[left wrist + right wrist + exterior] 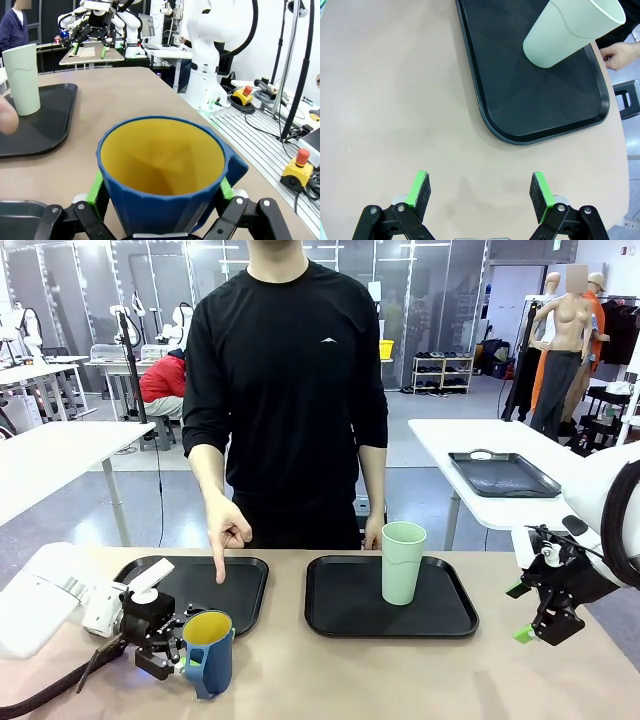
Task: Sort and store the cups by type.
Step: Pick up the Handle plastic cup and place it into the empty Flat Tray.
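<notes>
A dark-blue cup (208,660) with a yellow inside stands on the table just in front of the left black tray (245,590). My left gripper (183,645) is shut on it, and in the left wrist view its green pads (95,187) press both sides of the cup (150,210). A tall mint-green tumbler (403,562) stands upright on the right black tray (350,600). My right gripper (535,625) hangs open at the table's right edge. In its wrist view the gripper (481,192) is over bare table, with the tumbler (570,30) far ahead.
A person in black stands at the far side, with one finger (218,565) pointing down onto the left tray and the other hand (373,535) behind the tumbler. Bare table lies between the trays and my front edge. A second table with a tray (503,475) stands beyond.
</notes>
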